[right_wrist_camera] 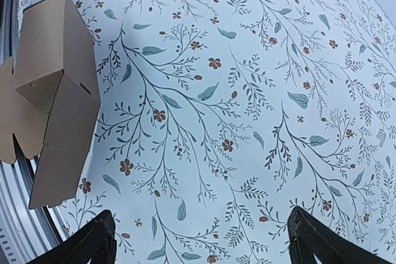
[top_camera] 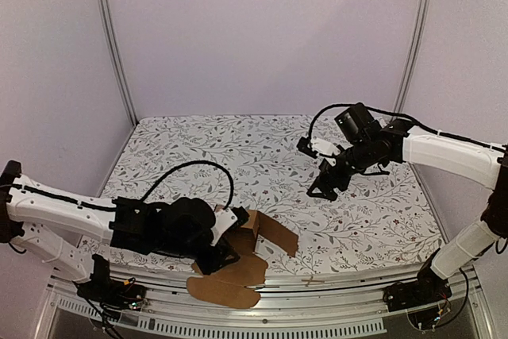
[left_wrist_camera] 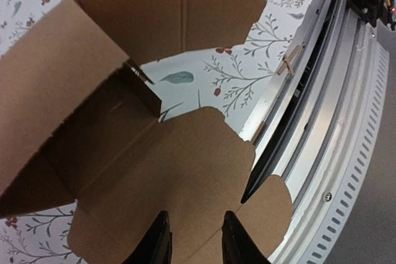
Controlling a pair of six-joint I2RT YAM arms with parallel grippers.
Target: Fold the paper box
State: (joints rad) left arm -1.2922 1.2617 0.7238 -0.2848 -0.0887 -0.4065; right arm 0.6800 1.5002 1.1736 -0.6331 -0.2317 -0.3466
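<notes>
The paper box [top_camera: 258, 236] sits at the near edge of the worktop [top_camera: 238, 156], directly in front of the left arm [top_camera: 63, 208]. It is only half formed: some panels stand up around a hollow, while a rounded flap [top_camera: 226, 290] lies flat and hangs out over the metal rail [top_camera: 341, 295]. In the left wrist view the left jaws stand part-open, their fingertips [left_wrist_camera: 154, 242] a narrow gap apart just above that flat flap, with nothing visibly pinched between them. The right jaws are spread wide and empty, their fingertips [right_wrist_camera: 93, 242] at the corners of the right wrist view; the right arm [top_camera: 444, 152] hovers over bare cloth, well apart from the box

The step in hand looks like taking hold of the flat near flap to turn it up. To do it well, the left jaws should bite the flap near its free edge, squarely across it, and swing it about its crease instead of dragging the whole carton towards the rail. The standing panels look loose, so the right arm would probably need to come across and brace them from the far side, or the box may slide or splay open

Counted: one paper box, two arms, two fingers on each, one rail along the near edge
</notes>
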